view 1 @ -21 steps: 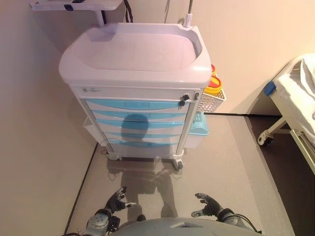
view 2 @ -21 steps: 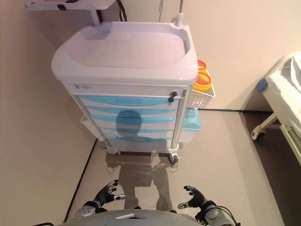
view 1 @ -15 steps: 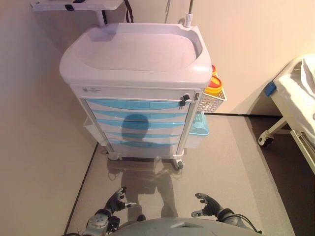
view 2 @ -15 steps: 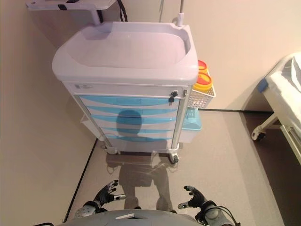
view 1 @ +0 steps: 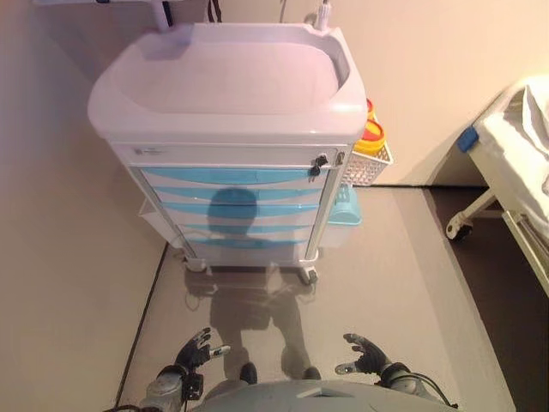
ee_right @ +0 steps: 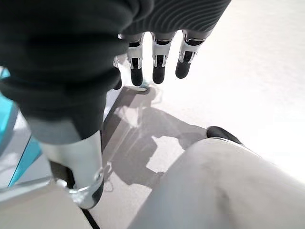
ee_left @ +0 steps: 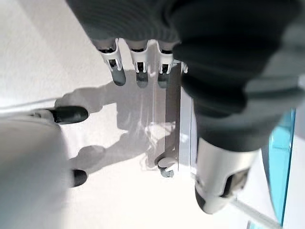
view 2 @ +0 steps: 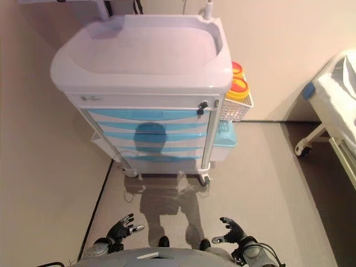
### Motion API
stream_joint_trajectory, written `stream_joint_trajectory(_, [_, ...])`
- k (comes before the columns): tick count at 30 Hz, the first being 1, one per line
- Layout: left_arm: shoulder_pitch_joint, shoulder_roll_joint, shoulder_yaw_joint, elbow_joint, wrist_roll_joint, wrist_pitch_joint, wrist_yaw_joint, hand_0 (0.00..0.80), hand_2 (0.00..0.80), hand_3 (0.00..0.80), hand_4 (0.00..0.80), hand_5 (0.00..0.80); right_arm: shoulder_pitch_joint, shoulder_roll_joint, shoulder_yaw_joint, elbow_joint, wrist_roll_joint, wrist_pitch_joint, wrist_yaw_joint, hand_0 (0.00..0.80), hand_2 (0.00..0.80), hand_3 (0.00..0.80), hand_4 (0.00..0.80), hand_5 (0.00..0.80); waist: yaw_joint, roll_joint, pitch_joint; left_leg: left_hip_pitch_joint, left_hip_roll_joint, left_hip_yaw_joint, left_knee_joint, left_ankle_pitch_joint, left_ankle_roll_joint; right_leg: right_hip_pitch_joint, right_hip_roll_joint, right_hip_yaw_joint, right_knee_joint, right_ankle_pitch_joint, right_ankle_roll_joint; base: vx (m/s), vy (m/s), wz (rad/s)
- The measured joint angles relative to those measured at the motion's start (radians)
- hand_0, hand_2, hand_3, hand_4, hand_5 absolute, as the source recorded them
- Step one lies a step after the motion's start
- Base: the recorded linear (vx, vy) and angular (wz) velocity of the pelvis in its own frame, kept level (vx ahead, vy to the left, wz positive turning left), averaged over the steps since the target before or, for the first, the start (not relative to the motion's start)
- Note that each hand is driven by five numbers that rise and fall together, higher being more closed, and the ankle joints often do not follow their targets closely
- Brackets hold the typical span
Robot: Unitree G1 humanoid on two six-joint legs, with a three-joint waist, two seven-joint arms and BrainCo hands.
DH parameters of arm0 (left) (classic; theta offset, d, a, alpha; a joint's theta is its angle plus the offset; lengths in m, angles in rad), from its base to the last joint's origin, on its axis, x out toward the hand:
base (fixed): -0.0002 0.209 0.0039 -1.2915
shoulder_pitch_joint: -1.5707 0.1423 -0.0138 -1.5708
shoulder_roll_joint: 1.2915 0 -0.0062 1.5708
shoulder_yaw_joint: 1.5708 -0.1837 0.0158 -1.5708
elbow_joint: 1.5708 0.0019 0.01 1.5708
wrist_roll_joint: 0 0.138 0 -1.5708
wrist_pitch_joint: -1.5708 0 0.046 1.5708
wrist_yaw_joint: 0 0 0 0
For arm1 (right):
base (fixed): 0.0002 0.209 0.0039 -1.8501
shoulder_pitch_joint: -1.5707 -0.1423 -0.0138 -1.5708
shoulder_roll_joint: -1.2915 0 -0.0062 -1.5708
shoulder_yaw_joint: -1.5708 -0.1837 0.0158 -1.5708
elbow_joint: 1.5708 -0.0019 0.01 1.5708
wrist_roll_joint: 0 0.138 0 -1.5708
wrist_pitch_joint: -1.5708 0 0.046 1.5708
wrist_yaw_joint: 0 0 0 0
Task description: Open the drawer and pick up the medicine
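**Both hands empty and low, drawers of the cart all closed ahead**

Left eye view: the left hand and the right hand hang low, well short of the medical cart. Both have relaxed, spread fingers and hold nothing. Ahead of and above them the cart's blue drawers are stacked one below another, all shut. No medicine can be seen. A white wire basket with a yellow-lidded container hangs on the cart's side, forward of the right hand. A bed stands far off to the right of that hand.

Right eye view: the same layout, with a small lock at the right end of the panel above the top drawer, well ahead of the right hand.

Left wrist view: the left hand's fingers reach out straight over the floor, touching nothing. A caster wheel of the cart shows beyond them.

Right wrist view: the right hand's fingers likewise extend loosely over bare floor, thumb apart, nothing between them.
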Motion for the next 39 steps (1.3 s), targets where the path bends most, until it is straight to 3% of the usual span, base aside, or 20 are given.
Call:
stream_joint_trajectory(8, [-0.229, 0.012, 0.054, -0.126, -0.321, -0.005, -0.137, 0.000, 0.000, 0.000, 0.000, 0.000, -0.140, -0.010, 0.001, -0.056, 0.078, -0.009, -0.040, 0.000, 0.000, 0.000, 0.000, 0.000, -0.039, -0.035, 0.202, -0.227, -0.018, 0.083, 0.220, -0.062, 0.028, -0.258, -0.025, 0.064, 0.212, -0.018, 0.020, -0.110, 0.046, -0.30])
stream_joint_trajectory(14, [-0.422, 0.038, 0.059, -0.222, -0.648, -0.005, -0.209, 0.000, 0.000, 0.000, 0.000, 0.000, -0.186, -0.032, 0.013, -0.087, 0.139, -0.022, -0.065, 0.000, 0.000, 0.000, 0.000, 0.000, -0.082, -0.062, 0.277, -0.415, 0.001, 0.082, 0.461, -0.158, 0.042, -0.406, -0.012, 0.099, 0.340, -0.040, 0.025, -0.049, -0.014, -0.16])
stream_joint_trajectory(21, [-0.621, 0.135, 0.138, -0.239, -0.946, -0.005, -0.289, 0.000, 0.000, 0.000, 0.000, 0.000, -0.188, -0.045, 0.058, -0.150, 0.174, -0.032, -0.084, 0.000, 0.000, 0.000, 0.000, 0.000, -0.126, -0.108, 0.311, -0.535, 0.020, 0.080, 0.615, -0.209, 0.051, -0.506, 0.010, 0.126, 0.423, -0.043, 0.030, 0.012, -0.021, -0.14])
stream_joint_trajectory(26, [-0.720, 0.195, 0.161, -0.231, -1.102, 0.001, -0.311, 0.000, 0.000, 0.000, 0.000, 0.000, -0.178, -0.051, 0.083, -0.164, 0.193, -0.049, -0.085, 0.000, 0.000, 0.000, 0.000, 0.000, -0.147, -0.120, 0.314, -0.566, 0.033, 0.082, 0.672, -0.240, 0.059, -0.526, 0.017, 0.130, 0.447, -0.048, 0.037, 0.050, 0.015, -0.11])
stream_joint_trajectory(39, [-0.796, 0.238, 0.166, -0.231, -1.428, 0.005, -0.348, 0.000, 0.000, 0.000, 0.000, 0.000, -0.151, -0.053, 0.105, -0.169, 0.193, -0.091, -0.098, 0.000, 0.000, 0.000, 0.000, 0.000, -0.180, -0.151, 0.330, -0.601, 0.045, 0.104, 0.747, -0.276, 0.075, -0.563, 0.024, 0.154, 0.498, -0.060, 0.054, 0.017, 0.014, -0.05])
